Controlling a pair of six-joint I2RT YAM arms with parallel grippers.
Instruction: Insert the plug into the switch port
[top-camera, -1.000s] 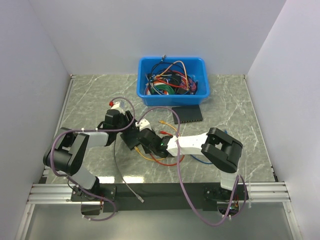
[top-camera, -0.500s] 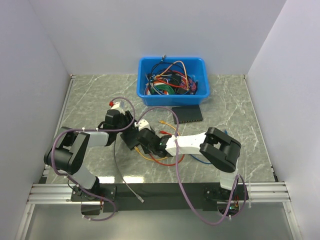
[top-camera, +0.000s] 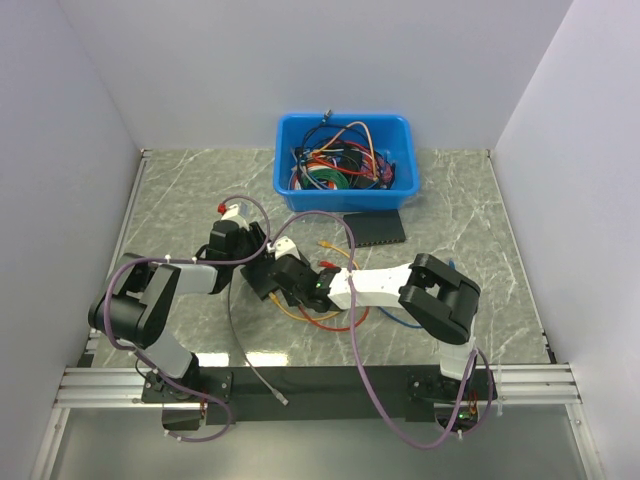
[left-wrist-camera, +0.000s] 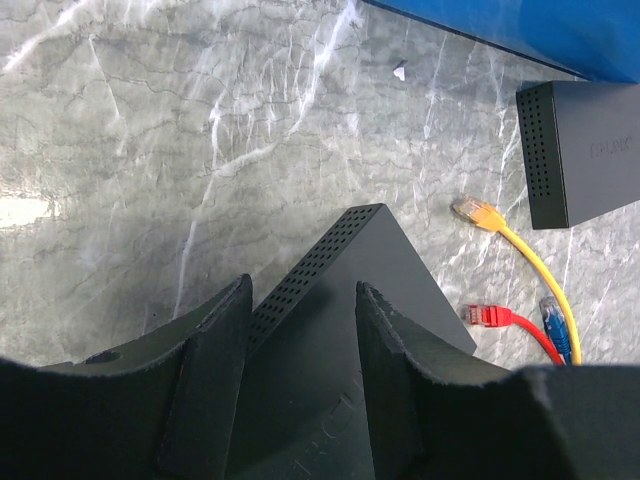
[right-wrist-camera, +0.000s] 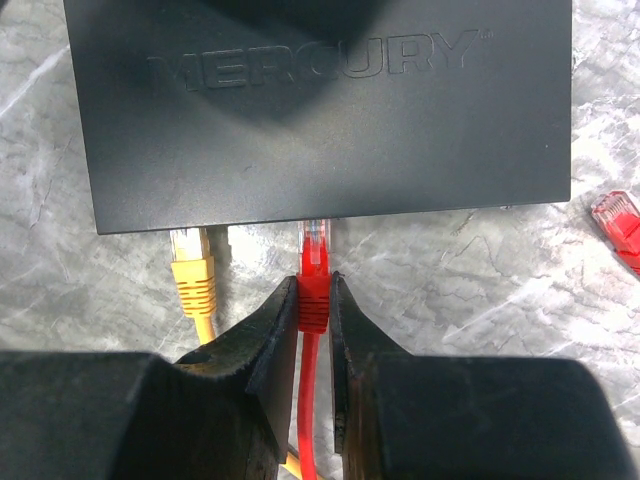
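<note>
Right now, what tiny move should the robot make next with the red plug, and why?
Probably ease the right gripper straight forward a little. It pinches the red plug by its boot, and the clear tip meets the edge of the switch, apparently lined up but not pushed home. The left gripper sits part open around the switch, so it should stay put.

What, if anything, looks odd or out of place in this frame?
The right gripper is shut on a red-booted plug, tip at the edge of the black switch beside a yellow plug, while the blue cable's plug lies loose on the table. If blue is the intended cable, the wrong one is held.
</note>
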